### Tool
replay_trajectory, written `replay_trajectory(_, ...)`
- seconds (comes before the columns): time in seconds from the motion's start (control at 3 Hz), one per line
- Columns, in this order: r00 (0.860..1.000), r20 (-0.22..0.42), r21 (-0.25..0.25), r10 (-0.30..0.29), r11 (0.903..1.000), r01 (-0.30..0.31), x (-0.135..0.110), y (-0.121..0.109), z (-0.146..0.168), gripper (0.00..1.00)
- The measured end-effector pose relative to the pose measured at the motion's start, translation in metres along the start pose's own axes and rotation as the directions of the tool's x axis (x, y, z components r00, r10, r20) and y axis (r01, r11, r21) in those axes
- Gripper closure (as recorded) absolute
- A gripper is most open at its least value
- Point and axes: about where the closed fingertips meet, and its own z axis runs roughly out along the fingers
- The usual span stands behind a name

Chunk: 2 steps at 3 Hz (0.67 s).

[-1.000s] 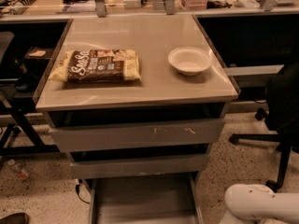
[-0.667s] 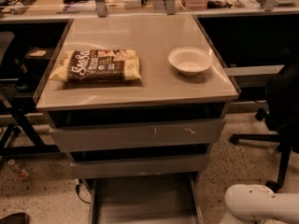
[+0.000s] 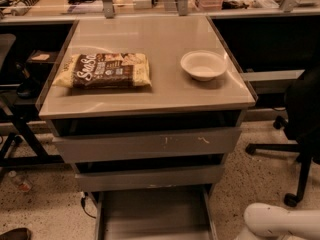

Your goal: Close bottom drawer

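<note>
Camera view: bottom drawer [image 3: 152, 215] stands pulled far out at 6 o'clock, flat grey tray bare, side rails showing; its front panel is cut off by the lower frame edge. Toward 12 o'clock from it sit the middle drawer front [image 3: 150, 178] and, beyond that, the top drawer front [image 3: 147, 143] with pale scratches, both far less extended. Worktop [image 3: 150, 101] carries a snack bag [image 3: 102, 70] toward 10 o'clock and a white bowl [image 3: 203, 65] toward 1 o'clock, well apart. End effector: not in view; only a white rounded arm segment [image 3: 280, 221] shows at 5 o'clock, near the drawer's right rail, so whether it is spread or pressed together I cannot tell. Step in hand, as judged: closing not yet begun. To do it well, contact the front panel near its centre and push straight toward 12 o'clock along the rails, so the tray does not rack or jam; stop once it sits under the middle front. Watch the black cable [image 3: 87, 204] at 7 o'clock beside the left rail. Office chair [image 3: 305, 109] at 3 o'clock is partly cropped.
</note>
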Motion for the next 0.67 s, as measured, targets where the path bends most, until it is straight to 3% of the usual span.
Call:
replay_trajectory(0.33, 0.997, 0.058, -0.012, 0.054, 0.9985, -0.053, -0.008, -0.033, 0.016, 1.0)
replay_trajectory(0.67, 0.992, 0.07, -0.034, 0.108, 0.9938, -0.106, -0.011, -0.054, 0.041, 1.0)
